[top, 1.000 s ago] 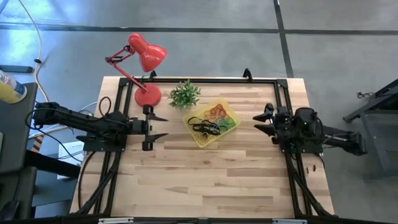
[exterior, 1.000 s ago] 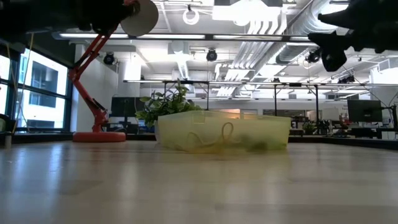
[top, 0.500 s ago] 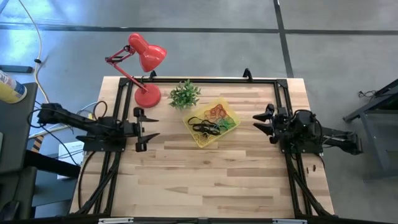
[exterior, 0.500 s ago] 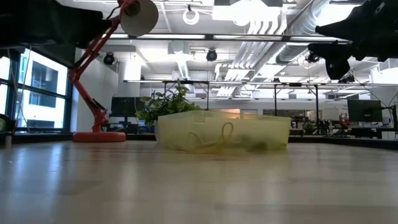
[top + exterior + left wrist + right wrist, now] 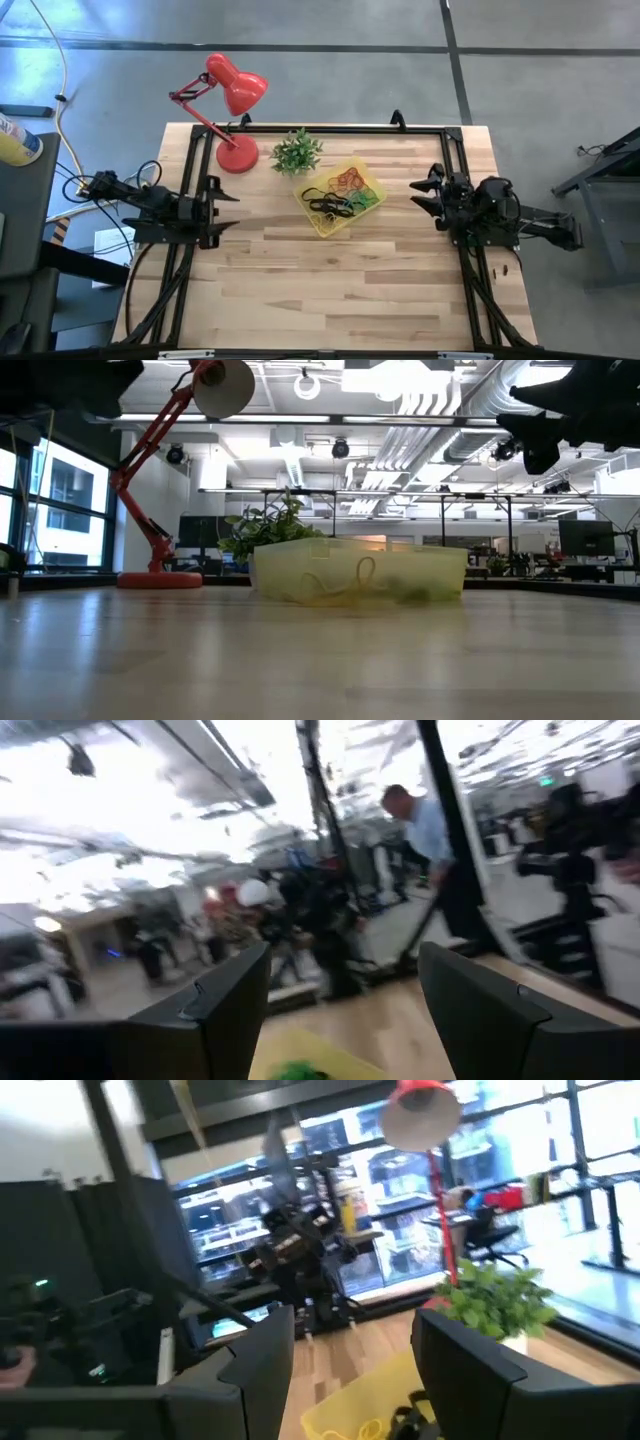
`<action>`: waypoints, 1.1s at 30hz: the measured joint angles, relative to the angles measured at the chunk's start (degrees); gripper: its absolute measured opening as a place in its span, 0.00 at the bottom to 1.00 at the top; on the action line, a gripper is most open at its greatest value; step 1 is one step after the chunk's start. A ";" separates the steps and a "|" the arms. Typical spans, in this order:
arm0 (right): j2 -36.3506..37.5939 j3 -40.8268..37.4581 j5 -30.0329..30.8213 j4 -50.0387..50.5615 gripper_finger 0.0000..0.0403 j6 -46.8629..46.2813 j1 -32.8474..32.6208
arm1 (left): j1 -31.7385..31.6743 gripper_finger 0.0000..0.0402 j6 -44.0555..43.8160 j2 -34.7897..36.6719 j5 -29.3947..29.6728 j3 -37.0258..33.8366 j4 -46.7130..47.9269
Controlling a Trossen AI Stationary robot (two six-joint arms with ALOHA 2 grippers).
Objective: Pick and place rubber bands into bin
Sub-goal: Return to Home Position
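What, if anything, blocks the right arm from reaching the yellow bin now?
Likely nothing, so yes: the right pincer hangs open facing the bin, and nothing stands on the table between them. The left pincer sits at the opposite edge.

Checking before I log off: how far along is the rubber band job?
Looks done: rubber bands lie in the bin, none visible loose on the table. In hand: nothing; the left gripper and right gripper hang open and empty at opposite table edges. Left: nothing visible.

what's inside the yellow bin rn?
A tangled pile of rubber bands lies in the bin: black, orange and green ones show. Anything beneath the pile is covered, so no count is possible.
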State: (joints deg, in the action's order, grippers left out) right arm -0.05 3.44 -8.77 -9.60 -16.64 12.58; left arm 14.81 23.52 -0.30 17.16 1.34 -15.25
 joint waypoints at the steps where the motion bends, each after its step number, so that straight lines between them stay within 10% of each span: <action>1: 0.00 0.00 -1.24 -0.51 0.48 0.23 0.34 | -0.34 0.61 -1.33 0.04 -1.09 -0.34 0.50; 16: -0.24 -2.89 -9.18 5.44 0.48 -4.33 2.54 | -5.55 0.61 -3.69 -0.21 -2.41 -0.83 12.17; 33: -0.98 -2.91 16.80 7.06 0.48 3.99 -10.01 | -6.19 0.61 -3.84 -0.36 -2.56 -0.83 12.17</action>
State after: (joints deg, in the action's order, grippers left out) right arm -1.04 0.54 8.03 -2.55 -12.65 2.57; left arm 8.62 19.68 -0.67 14.60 0.51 -3.08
